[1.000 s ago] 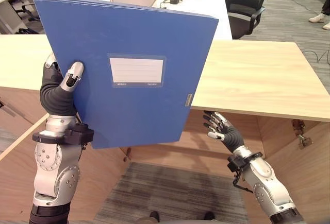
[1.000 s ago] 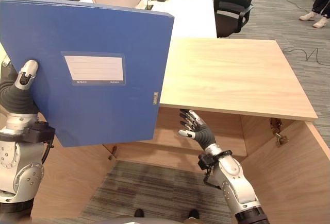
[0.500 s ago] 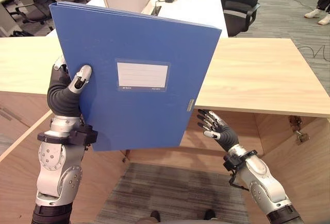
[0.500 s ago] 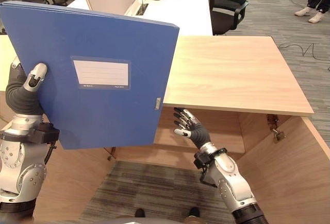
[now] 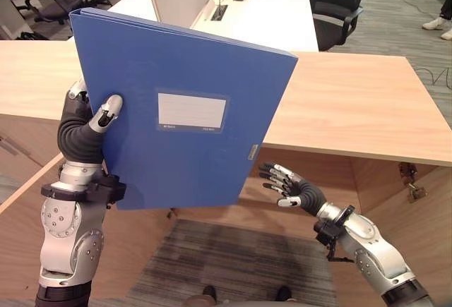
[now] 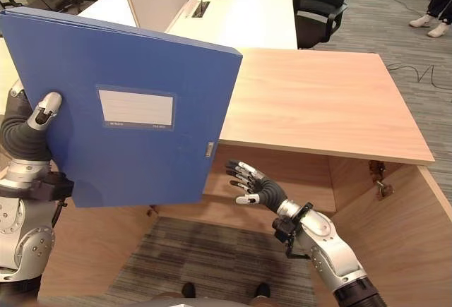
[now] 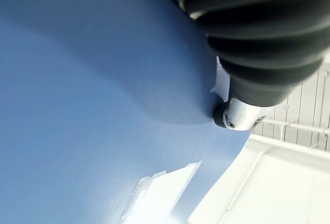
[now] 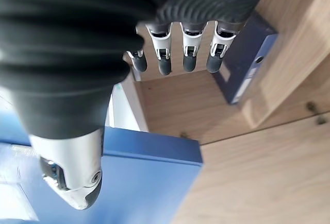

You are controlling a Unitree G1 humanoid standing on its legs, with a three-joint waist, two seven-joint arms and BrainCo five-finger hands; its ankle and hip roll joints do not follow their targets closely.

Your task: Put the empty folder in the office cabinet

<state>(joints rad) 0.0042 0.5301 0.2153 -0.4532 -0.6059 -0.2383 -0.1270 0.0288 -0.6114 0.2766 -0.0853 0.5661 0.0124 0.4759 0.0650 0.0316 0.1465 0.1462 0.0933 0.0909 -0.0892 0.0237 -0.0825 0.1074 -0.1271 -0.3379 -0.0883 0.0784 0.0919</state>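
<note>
Blue folder [image 5: 183, 113] is held upright in the air above the open front of the wooden cabinet [image 5: 353, 102], its white label facing the camera. The left hand [image 5: 88, 120] is clamped on the folder's left edge, thumb on the front cover, fingers behind it. The folder covers the left part of the cabinet top and hides much of the opening below. Right hand [image 6: 256, 187] is in front of the cabinet's opening, just right of the folder's lower corner, fingers spread apart and straight, holding nothing. Inside the cabinet, seen in the right wrist view, another blue folder [image 8: 246, 62] stands upright against a wooden wall. Behind the cabinet: a white desk [image 5: 261, 10] and a black office chair [image 5: 337, 0]. A person's shoes [image 5: 438, 26] are on the carpet far right of the cabinet.
</note>
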